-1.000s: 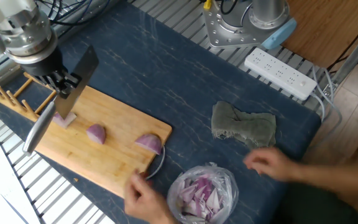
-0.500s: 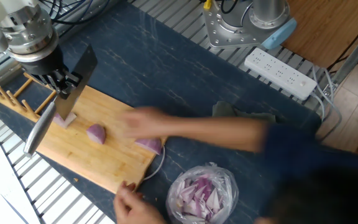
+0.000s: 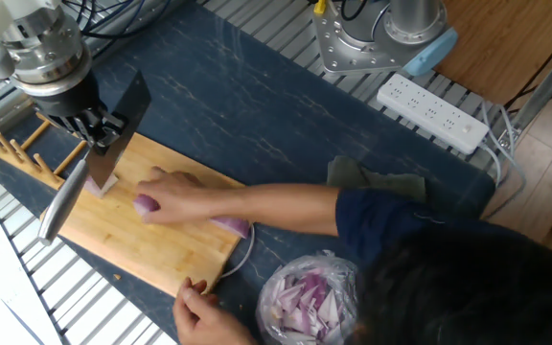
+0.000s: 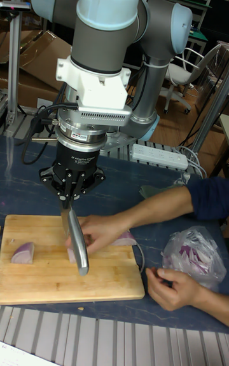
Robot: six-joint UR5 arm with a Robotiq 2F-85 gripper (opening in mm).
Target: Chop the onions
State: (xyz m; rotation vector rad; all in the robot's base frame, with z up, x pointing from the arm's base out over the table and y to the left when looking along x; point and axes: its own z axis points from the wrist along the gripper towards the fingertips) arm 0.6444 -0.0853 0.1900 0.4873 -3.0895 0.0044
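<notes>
The black two-finger claw [image 3: 96, 134] of the grey UR5 arm is grasping the dark handle of a steel-bladed kitchen knife [image 3: 65, 196], whose blade is slanting down toward 7 o'clock over the left part of the rectangular pale bamboo cutting board [image 3: 123, 249]. The board is lying on the dark blue bench [image 3: 257, 105]. Three purple-skinned red onion pieces are sitting on the board: one pale pink wedge [image 3: 102, 182] just beside the blade, one small domed piece [image 3: 146, 203] at the board's centre, and one larger piece [image 3: 232, 226] near the board's 3 o'clock edge. A person's bare hand [image 3: 175, 196] is reaching in from 3 o'clock and is touching the central piece, partly covering it. The person's other hand [image 3: 204, 311] is resting at the board's 5 o'clock corner. A clear plastic bag of chopped onion bits [image 3: 310, 297] is lying on the bench at 5 o'clock from the board, and a crumpled grey-green cloth [image 3: 377, 182] is lying at 3 o'clock. In the tall fixed view, the claw [image 4: 69, 199] is hanging above the board [image 4: 38, 280], with the blade [image 4: 76, 245] pointing down.
</notes>
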